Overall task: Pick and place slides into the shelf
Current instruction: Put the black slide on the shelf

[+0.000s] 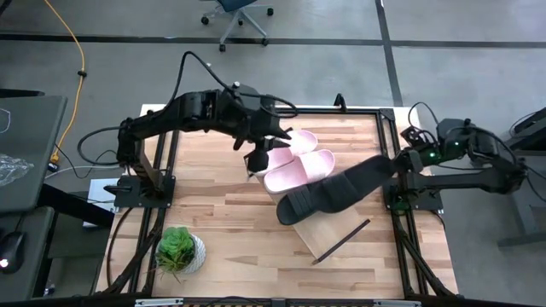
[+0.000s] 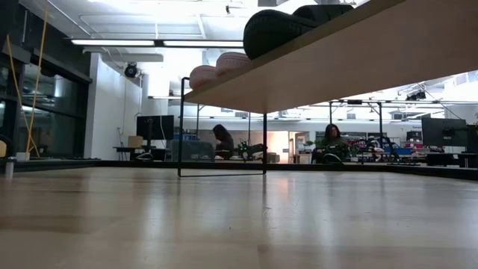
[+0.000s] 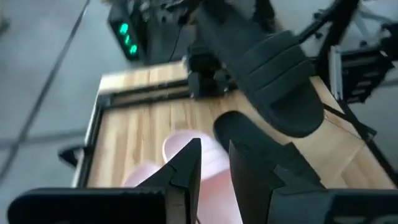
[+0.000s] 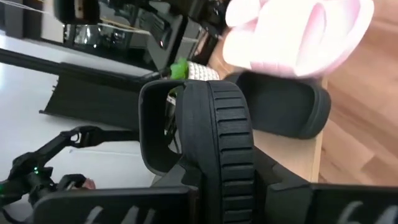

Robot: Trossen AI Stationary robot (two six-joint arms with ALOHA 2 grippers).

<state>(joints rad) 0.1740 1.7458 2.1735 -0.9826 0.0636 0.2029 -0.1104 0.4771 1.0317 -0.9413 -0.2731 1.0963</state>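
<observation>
Two pale pink slides [image 1: 294, 160] with wide, puffy straps are seen side by side on the light-wood shelf [image 1: 337, 232], just beside the left gripper [image 1: 260, 159], whose fingers [image 3: 186, 167] are set narrowly apart over them with nothing held. One matte black slide [image 1: 309, 201] with a smooth sole is laid beside the pink pair. Another black slide [image 1: 363, 177], its strap ribbed, is clamped in the right gripper [image 1: 394, 164] and held above the shelf.
</observation>
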